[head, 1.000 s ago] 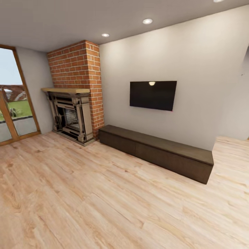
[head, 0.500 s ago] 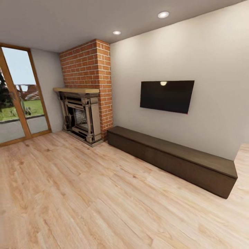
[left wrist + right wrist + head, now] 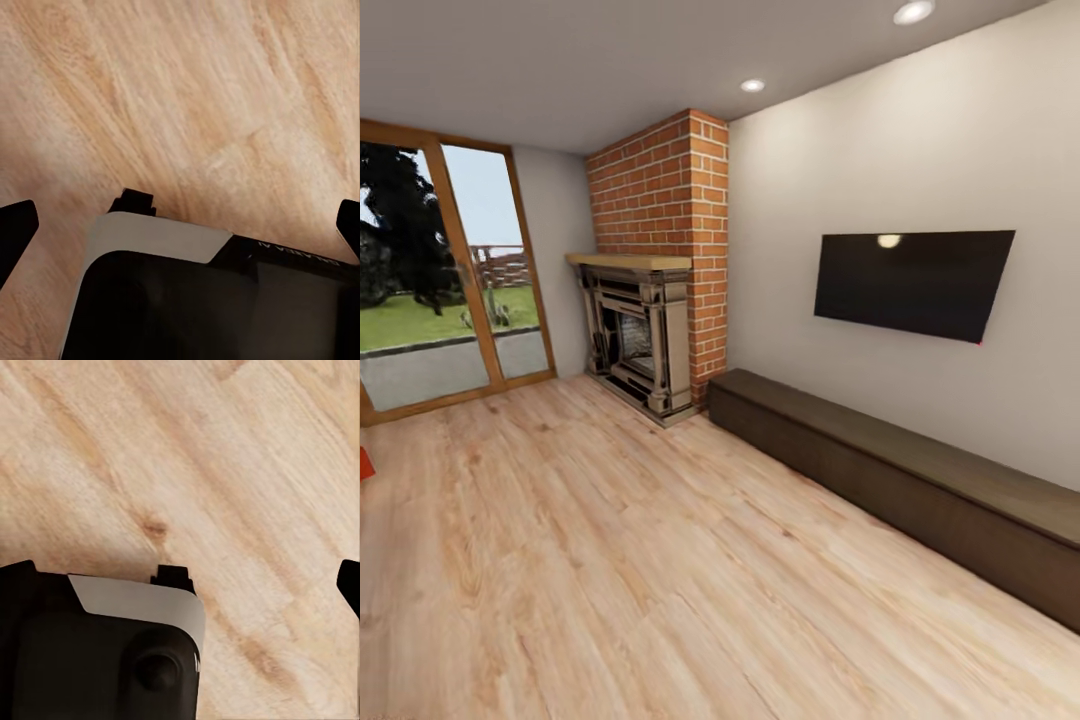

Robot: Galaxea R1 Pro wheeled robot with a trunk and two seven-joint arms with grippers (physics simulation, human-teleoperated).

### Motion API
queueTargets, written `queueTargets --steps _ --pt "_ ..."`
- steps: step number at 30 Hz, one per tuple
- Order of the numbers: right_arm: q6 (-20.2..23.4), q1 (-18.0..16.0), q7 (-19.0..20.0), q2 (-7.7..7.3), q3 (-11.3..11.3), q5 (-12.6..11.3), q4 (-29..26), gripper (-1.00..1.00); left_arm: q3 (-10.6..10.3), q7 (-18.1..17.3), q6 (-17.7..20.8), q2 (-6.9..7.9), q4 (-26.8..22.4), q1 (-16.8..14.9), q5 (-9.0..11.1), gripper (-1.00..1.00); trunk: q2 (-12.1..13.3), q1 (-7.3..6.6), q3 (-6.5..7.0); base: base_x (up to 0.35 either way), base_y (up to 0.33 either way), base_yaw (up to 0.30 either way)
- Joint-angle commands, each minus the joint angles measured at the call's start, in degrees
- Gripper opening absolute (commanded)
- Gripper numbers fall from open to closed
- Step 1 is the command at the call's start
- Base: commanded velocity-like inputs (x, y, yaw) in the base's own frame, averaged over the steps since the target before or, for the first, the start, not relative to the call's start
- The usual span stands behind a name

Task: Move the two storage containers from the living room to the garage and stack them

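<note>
I am in the living room, on its light wood plank floor [image 3: 660,560]. A small orange-red corner [image 3: 363,463] pokes in at the head view's left edge, low on the planks; it may belong to a storage container, but too little shows to tell. My left gripper [image 3: 180,225] is open, its dark fingertips [image 3: 15,229] far apart over bare planks with nothing between them. My right gripper [image 3: 184,576] is open too, one fingertip [image 3: 349,581] at the picture's edge. A black and white part of my own body [image 3: 187,300] lies below both grippers.
A brick fireplace [image 3: 655,290] stands in the far corner. The long dark low cabinet [image 3: 900,480] runs along the right wall under a wall-mounted television [image 3: 910,282]. Wood-framed glass doors [image 3: 440,290] to a garden fill the left wall.
The head camera has swung left, so fireplace, cabinet and television slid rightward in the picture. More of the glass doors shows, and the orange-red corner has come in at the left edge.
</note>
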Motion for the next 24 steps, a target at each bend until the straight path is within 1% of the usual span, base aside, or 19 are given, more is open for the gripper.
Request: queueTargets --steps 1,24 --pt "-0.29 -0.08 -0.21 0.0 0.42 0.23 0.18 1.0 0.43 0.11 -0.18 -0.02 0.05 -0.05 -0.03 1.0 -0.04 0.04 -0.07 0.32 0.0 0.268" --pt "-0.29 -0.08 -0.21 0.09 0.42 0.23 0.17 1.0 0.42 0.11 -0.18 0.03 0.06 -0.05 -0.02 1.0 -0.04 0.04 -0.07 0.319 0.0 0.268"
